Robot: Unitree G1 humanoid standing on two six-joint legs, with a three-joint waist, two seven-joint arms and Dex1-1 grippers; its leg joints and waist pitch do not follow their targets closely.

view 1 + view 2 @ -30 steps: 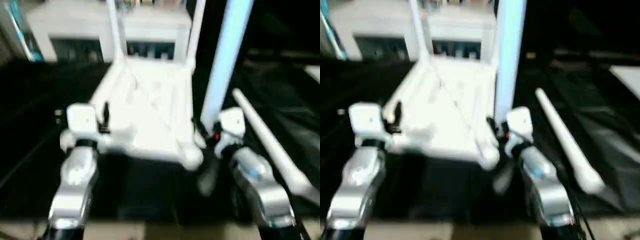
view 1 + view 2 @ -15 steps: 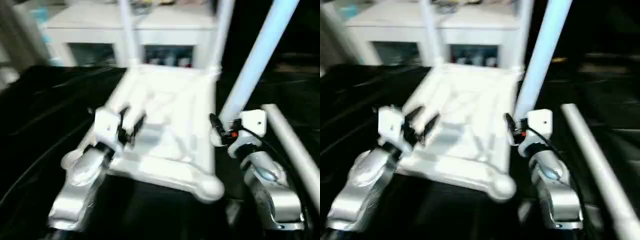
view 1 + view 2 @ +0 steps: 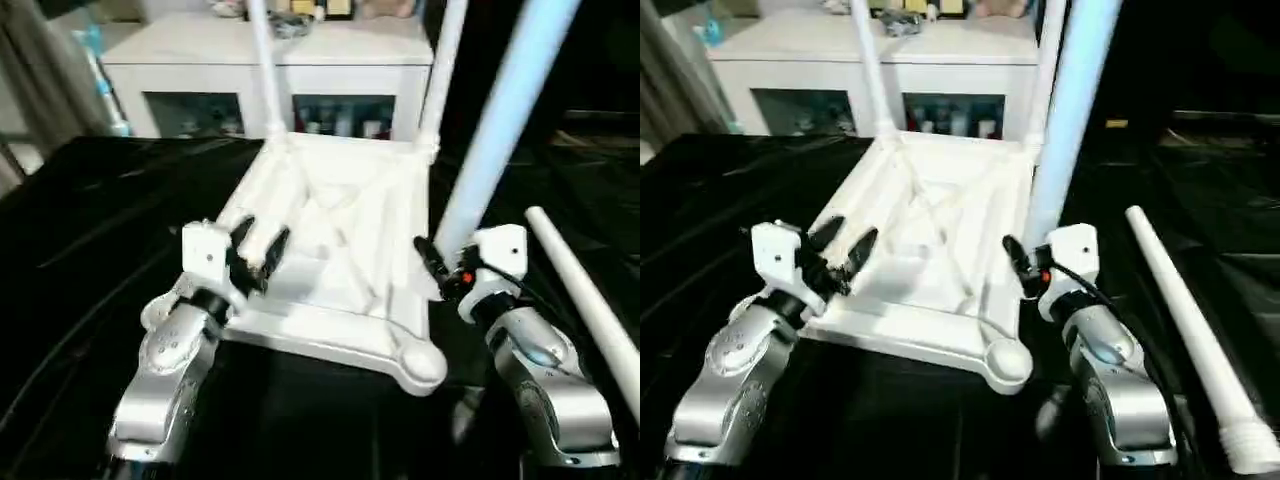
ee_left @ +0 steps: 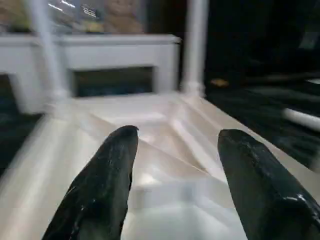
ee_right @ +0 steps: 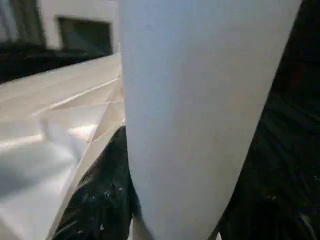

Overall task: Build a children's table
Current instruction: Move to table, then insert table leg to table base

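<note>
Above the table top (image 3: 330, 240), the left gripper (image 3: 258, 243) seemingly stays spread.

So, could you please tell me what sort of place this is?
Probably an indoor room set up for robot trials: a black-covered work surface, a white cabinet with items on and inside it, and a curtain.

Bright light from above overexposes the white plastic ribbed table top (image 3: 335, 240), washing out its ribs, while the glossy black table cover (image 3: 90, 230) stays dark with faint streaky glare. Both wrist views are soft, and the background beyond the near black fingers (image 4: 102, 185) and the white tapered tube leg (image 5: 200, 115) is out of focus.
</note>
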